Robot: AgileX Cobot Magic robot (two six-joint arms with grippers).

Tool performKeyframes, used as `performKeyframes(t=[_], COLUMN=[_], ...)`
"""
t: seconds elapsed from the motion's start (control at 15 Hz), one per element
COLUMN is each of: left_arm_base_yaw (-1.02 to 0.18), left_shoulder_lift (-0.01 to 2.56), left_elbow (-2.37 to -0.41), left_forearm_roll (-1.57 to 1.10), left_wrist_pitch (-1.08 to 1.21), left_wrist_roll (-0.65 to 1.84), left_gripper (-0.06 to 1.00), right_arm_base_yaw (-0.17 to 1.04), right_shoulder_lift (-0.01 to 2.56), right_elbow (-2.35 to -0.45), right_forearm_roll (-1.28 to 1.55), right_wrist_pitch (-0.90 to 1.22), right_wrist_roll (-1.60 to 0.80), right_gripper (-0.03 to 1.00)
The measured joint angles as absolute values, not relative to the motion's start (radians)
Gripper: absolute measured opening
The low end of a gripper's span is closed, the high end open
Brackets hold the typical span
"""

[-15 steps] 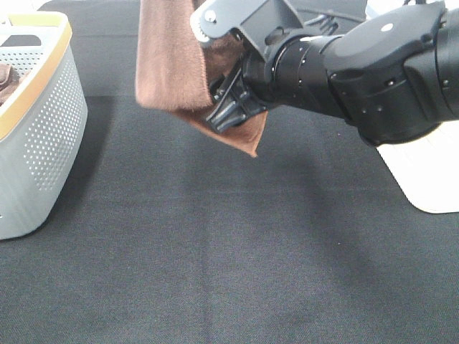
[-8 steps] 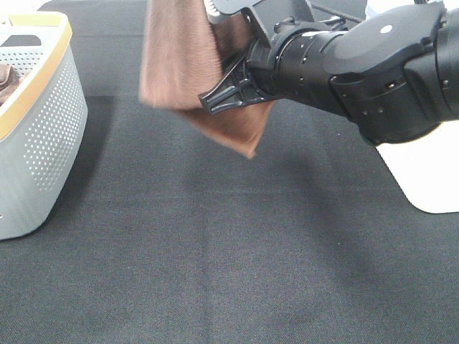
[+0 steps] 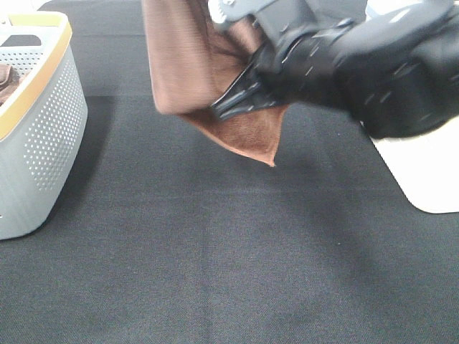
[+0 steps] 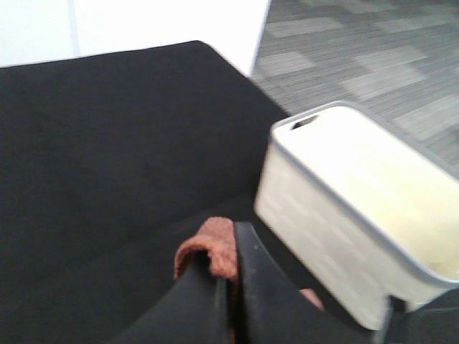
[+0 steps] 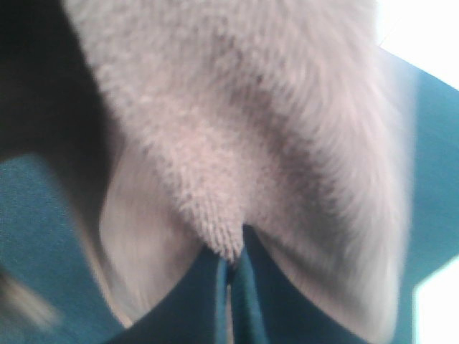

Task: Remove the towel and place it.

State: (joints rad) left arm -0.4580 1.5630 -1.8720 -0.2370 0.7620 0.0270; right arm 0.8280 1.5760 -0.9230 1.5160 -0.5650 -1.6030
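The reddish-brown towel (image 3: pixel 193 64) hangs above the black table, its top running out of the exterior view and one corner pointing down. My right gripper (image 3: pixel 233 104) reaches in from the right and is shut on the towel's lower part. In the right wrist view the towel (image 5: pixel 237 129) looks pale and fills the frame, with the right gripper (image 5: pixel 229 276) pinched on a fold. The left gripper (image 4: pixel 228 287) shows only in its wrist view, shut on a bunched edge of the towel (image 4: pixel 211 247).
A perforated grey basket (image 3: pixel 43 122) with a yellow rim stands at the table's left edge, something brown inside it. A white object (image 3: pixel 423 172) sits at the right edge. The left wrist view shows a white bin (image 4: pixel 337 215) on the table.
The right gripper's jaws have shut on the towel. The towel has swung slightly to the right, its lower corner now further right and lower. The right arm is blurred with motion.
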Motion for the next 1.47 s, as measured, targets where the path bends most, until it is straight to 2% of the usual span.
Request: performKeyframes(t=[0.33,0.67,1.0,1.27,1.47], left_arm_base_yaw=[-0.458,-0.458,-0.458,-0.458,-0.457], left_shoulder_lift=[1.571,1.577,1.661,1.765,1.833], left_elbow=[-1.872,-1.872,-1.874,-1.874,-1.874], left_forearm_roll=[-0.132,-0.018,0.019,0.167,0.254], left_wrist_pitch=[0.76,0.759,0.754,0.58,0.475], left_wrist_roll=[0.025,0.025,0.025,0.025,-0.01], left_gripper=[0.0,0.0,0.0,0.0,0.0], right_arm_base_yaw=[0.828,0.828,0.828,0.822,0.714], right_shoulder_lift=[1.461,1.415,1.413,1.513,1.631], right_elbow=[-0.923,-0.923,-0.923,-1.046,-1.191], right_forearm_roll=[1.718,1.74,1.626,1.457,1.524], right_wrist_pitch=[-0.567,-0.612,-0.666,-0.748,-0.703], right_wrist_roll=[-1.842,-2.023,-2.018,-1.901,-1.857], right_gripper=[0.0,0.0,0.0,0.0,0.0])
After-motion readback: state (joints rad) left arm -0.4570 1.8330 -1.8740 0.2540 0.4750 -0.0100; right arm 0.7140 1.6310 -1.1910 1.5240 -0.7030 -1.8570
